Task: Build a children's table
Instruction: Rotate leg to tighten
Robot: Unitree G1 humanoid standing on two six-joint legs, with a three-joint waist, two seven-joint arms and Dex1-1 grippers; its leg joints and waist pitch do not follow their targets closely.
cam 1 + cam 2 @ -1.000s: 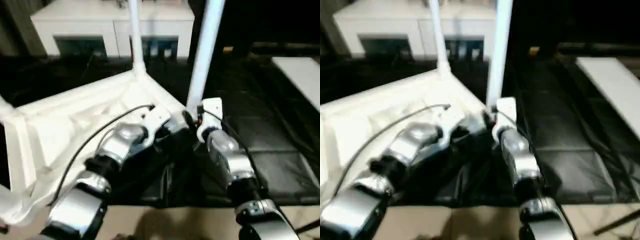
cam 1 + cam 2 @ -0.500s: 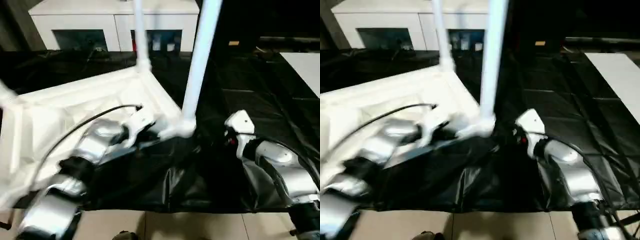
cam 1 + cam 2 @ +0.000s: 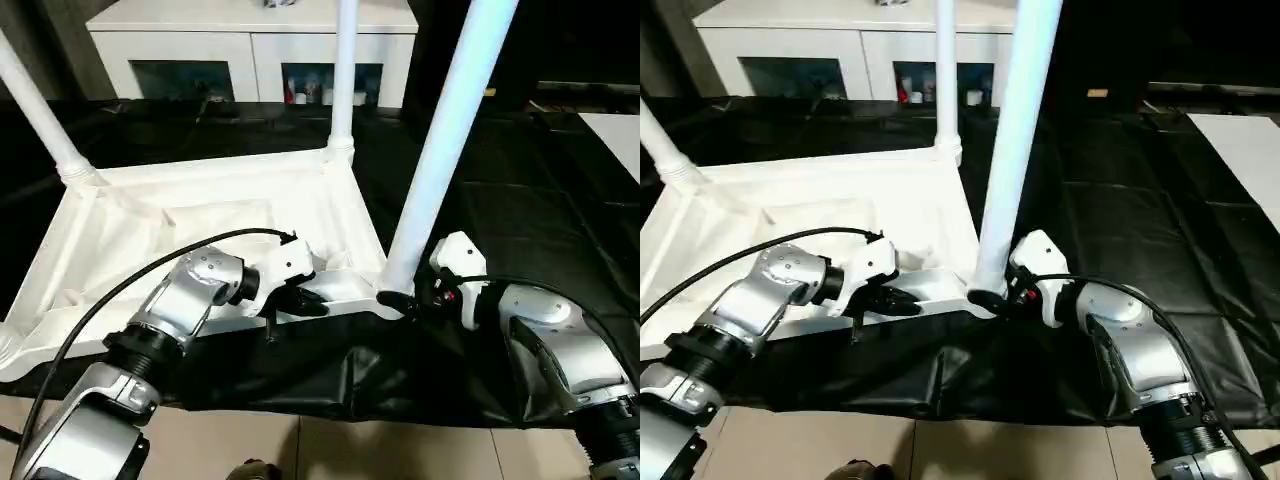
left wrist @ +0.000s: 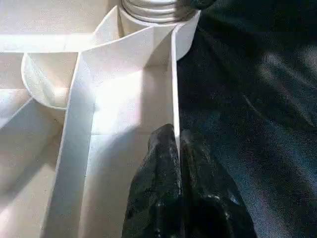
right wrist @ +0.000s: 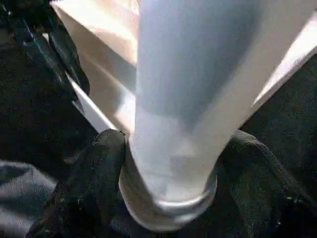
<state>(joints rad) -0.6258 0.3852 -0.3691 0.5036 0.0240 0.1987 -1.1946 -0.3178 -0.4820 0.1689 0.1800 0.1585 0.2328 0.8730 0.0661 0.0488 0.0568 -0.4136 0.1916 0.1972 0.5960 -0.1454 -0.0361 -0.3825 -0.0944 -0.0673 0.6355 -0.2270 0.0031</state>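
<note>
Covering the work table: black sheet point(image 3: 520, 190), frame centre.
Background: white cabinet point(image 3: 250, 45), top.
Left claw point(image 4: 177, 144): clenched on tabletop point(image 3: 200, 230) rim.
Right claw point(image 5: 168, 163): grasping leg point(image 3: 440, 160).

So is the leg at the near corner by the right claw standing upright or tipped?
Close to upright, leaning slightly: the near leg rises from the tabletop corner, the right claw closed around its base.

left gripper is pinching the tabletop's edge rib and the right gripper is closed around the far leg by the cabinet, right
Not quite. The right gripper is around the nearest leg, at its base, as the right wrist view shows. The left gripper does pinch the tabletop rib.
</note>
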